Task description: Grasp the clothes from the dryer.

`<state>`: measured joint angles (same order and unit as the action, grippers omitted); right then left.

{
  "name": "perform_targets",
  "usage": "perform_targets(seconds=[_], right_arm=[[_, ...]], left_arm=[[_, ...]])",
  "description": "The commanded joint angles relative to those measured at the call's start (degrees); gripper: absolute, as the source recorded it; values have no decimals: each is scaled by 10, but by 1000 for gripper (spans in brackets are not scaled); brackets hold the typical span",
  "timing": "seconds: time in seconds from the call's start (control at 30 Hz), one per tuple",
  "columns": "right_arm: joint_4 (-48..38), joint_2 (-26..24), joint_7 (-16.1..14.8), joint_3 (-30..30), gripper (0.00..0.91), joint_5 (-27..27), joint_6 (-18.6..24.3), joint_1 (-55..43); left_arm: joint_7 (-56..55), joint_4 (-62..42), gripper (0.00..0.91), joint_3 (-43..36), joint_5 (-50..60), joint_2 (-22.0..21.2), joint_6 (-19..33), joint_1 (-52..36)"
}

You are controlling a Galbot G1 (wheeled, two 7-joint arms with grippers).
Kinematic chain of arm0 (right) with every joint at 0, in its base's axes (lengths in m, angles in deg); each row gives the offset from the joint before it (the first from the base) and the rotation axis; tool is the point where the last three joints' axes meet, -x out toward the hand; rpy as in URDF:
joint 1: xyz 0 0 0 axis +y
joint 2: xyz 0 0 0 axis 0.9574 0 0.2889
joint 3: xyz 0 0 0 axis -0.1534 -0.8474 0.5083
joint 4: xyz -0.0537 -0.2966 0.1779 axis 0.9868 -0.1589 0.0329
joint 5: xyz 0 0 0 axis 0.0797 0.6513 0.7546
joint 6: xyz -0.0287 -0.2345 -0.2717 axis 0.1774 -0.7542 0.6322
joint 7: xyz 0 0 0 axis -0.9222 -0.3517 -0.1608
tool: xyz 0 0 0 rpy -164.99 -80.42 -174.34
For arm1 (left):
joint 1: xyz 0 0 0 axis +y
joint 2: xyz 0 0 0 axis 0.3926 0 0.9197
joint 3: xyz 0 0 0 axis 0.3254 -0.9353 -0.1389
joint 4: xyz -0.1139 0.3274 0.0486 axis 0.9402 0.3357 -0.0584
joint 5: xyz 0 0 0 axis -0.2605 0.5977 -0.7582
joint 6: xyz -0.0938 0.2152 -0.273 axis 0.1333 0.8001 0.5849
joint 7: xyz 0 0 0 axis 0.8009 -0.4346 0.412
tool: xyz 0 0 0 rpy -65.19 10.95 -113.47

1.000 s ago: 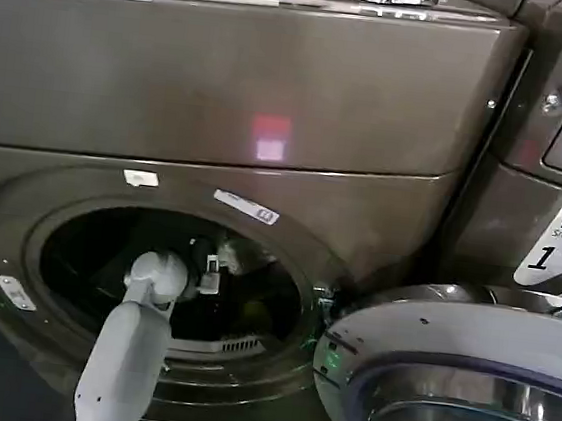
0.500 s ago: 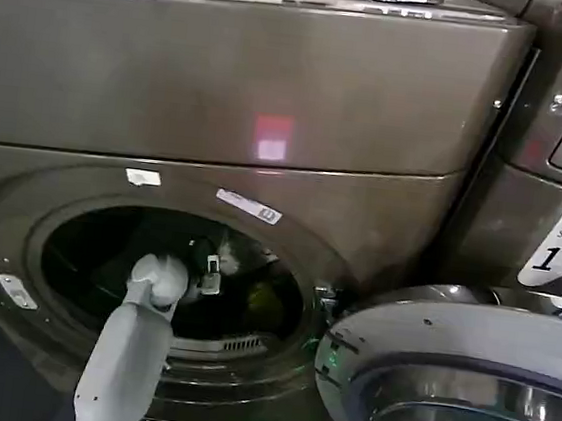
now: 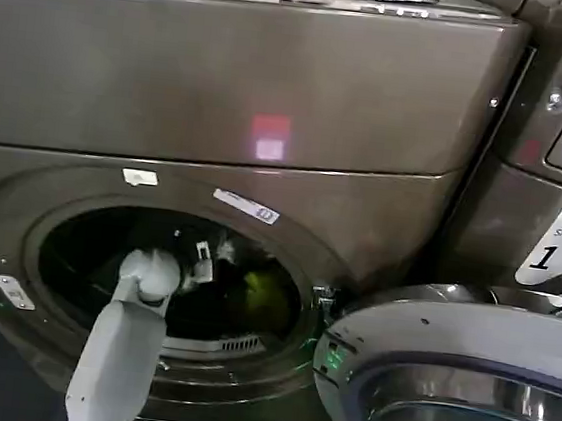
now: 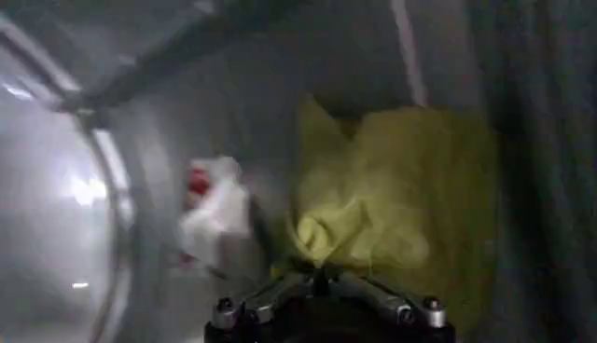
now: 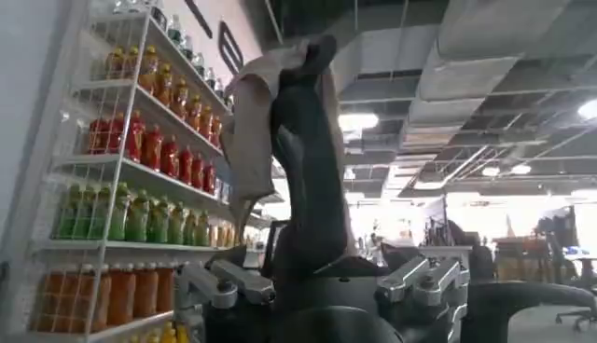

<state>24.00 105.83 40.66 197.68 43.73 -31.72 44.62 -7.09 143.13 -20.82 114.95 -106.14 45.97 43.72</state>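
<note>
Your left hand [image 3: 198, 262] is inside the dryer [image 3: 274, 89] drum, fingers closed on the yellow-green cloth [image 4: 392, 196]. Keep the fabric between them, then lift it out. Avoid the whitish cloth [image 4: 216, 210] beside it.

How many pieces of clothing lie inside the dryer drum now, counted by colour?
Yellow-green clothes: 1
Whitish-grey clothes: 1
Total: 2, both in the drum of the dryer, with the left claw inside the opening near them.
</note>
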Motion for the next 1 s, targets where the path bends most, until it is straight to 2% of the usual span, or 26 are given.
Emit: perform_targets(seconds=[0.03,0.1,0.27,0.43,0.53,0.7,0.9,1.0], right_arm=[[3,3,-2,-8,907,2,4,-1],[5,4,-2,-8,907,3,5,-2],[4,3,-5,-7,907,3,10,2],[6,1,-8,-6,907,2,12,5],[8,-1,-10,-6,907,2,12,6],[11,-5,-15,-5,907,-8,18,8],[16,-7,-18,-2,907,-15,17,11],[31,-3,-20,4,907,-24,-8,10]], left_arm=[[-315,76,0,12,-146,-13,-126,19],[-399,97,0,13,-189,-23,-157,33],[-514,124,0,22,-228,-49,-166,64],[-567,130,0,29,-258,-66,-164,79],[-584,140,0,31,-276,-82,-164,93],[-590,159,0,27,-331,-90,-173,118],[-607,169,0,24,-343,-96,-179,134],[-610,170,0,24,-348,-96,-182,133]])
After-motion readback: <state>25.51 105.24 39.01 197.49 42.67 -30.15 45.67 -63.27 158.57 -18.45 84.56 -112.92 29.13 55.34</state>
